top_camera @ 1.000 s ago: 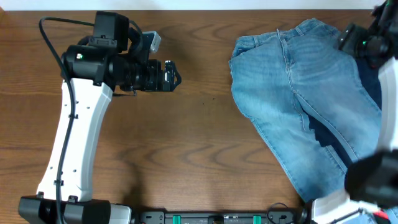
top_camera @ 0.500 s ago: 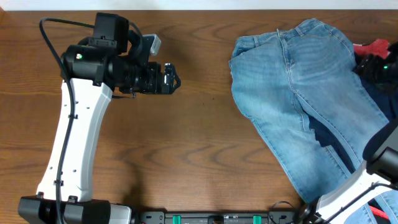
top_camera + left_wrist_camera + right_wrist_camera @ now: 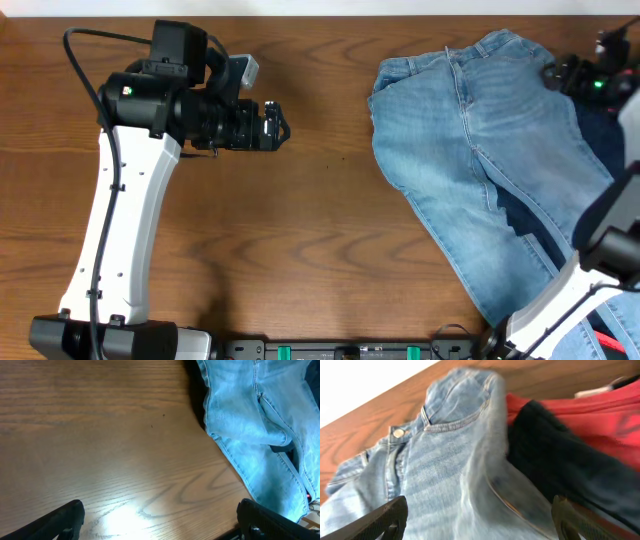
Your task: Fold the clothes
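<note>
From overhead, well to the left of the light-blue denim jeans [image 3: 480, 150]: white left arm standing up from its base, elbowed over, black wrist angled steeply down toward the jeans, left end effector [image 3: 276, 125] well apart from them above the bare brown wooden counter [image 3: 300, 230]. Fingers spread wide, gripping nothing. At the upper right of the jeans: right arm coming up along their right side, partly cut off by the frame edge, right end effector [image 3: 562, 72] poised at the waistband end. Jeans themselves spread flat, waist away from the arm bases, legs running back toward the right arm's base, a dark navy garment [image 3: 598, 135] showing from under their right side. From the left wrist only: both black fingertips [image 3: 62, 517] at the lower corners, a wide gap between, wood grain and the left edge of the jeans ahead. From the right wrist only, though blurred: waistband button and pocket stitching of the jeans, the navy garment just beside them, and past it a coral-red T-shirt [image 3: 600, 415], not shown there from overhead. Fingers here likewise set wide apart, no cloth visibly pinched between them.
</note>
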